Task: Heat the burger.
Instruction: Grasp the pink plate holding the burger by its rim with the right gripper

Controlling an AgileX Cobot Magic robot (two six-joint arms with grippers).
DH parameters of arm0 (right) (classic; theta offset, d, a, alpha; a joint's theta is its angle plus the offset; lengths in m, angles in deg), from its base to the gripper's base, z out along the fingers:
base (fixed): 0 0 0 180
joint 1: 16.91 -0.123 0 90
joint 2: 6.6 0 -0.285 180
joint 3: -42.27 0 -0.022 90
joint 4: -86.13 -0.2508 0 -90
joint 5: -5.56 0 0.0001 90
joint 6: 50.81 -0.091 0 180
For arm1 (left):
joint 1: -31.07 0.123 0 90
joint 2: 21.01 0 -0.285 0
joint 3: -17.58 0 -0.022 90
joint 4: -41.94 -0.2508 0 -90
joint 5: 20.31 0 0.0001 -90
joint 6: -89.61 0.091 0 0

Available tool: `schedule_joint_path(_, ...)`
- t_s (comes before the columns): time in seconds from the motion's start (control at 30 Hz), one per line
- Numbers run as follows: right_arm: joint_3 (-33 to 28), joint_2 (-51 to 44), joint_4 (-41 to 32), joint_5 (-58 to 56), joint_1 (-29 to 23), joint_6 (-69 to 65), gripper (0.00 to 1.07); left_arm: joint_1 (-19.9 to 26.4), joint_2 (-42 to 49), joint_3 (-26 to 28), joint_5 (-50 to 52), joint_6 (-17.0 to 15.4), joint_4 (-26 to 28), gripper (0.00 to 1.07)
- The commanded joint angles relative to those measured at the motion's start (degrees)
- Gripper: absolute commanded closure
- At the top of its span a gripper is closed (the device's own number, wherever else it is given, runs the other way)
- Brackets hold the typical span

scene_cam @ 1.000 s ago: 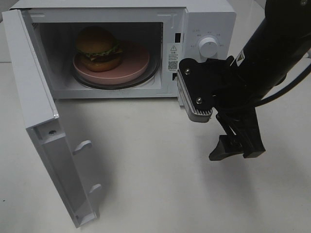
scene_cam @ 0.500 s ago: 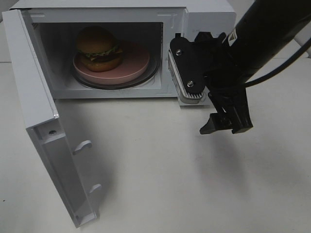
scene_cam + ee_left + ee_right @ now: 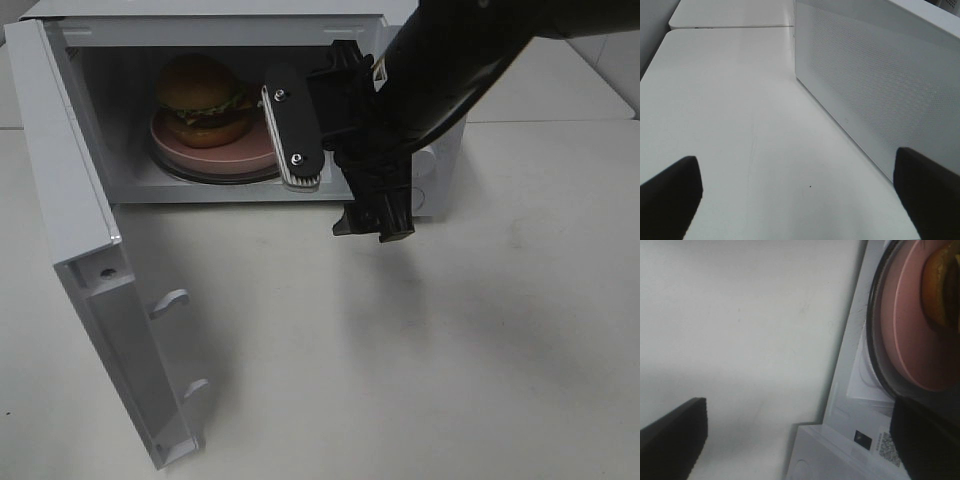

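The burger (image 3: 203, 100) sat on the pink plate (image 3: 235, 155) inside the microwave (image 3: 215, 30). The right gripper (image 3: 373, 226) hung spread before the microwave's opening. The left gripper (image 3: 800, 200) was spread beside the microwave

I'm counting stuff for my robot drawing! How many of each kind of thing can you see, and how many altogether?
Microwave: 1
Burger: 1
Pink plate: 1
Robot grippers: 2, right gripper and left gripper
Table: 1
Total: 6

burger (image 3: 203, 98) upright inside microwave (image 3: 60, 120)
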Motion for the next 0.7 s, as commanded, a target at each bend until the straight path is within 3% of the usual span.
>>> schedule_joint_path(0.03,1.78,1.49,0.46,1.03,-0.63,-1.09,0.14,0.17,1.20,-0.23,0.40,-0.23,0.34,0.09)
schedule_joint_path(0.7,17.93,17.07,0.80,2.35,-0.46,-3.09,0.18,0.17,1.20,-0.23,0.40,-0.23,0.34,0.09)
